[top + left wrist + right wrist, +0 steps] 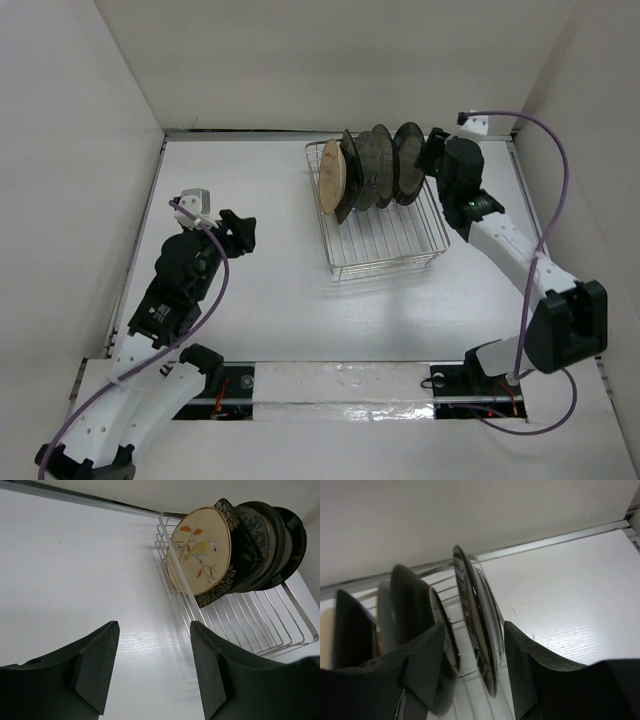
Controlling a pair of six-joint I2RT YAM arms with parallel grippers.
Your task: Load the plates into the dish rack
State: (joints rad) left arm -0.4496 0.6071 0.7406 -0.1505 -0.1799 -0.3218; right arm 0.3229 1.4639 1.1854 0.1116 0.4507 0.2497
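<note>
The dish rack (390,245), a silver wire basket, stands at the back of the table, right of centre. Several plates stand on edge in it. From left to right they are a tan round one (331,177) with a bird picture (202,550), a black square one (349,178), and dark round ones (377,165) (408,160). My right gripper (432,152) is open astride the rim of the rightmost dark plate (470,605), with a gap on each side. My left gripper (238,232) (152,665) hangs open over bare table left of the rack, holding nothing.
White walls enclose the table on the left, back and right, and the back wall (330,60) is close behind the rack. The right arm (500,235) stretches along the rack's right side. A purple cable (555,190) loops above it.
</note>
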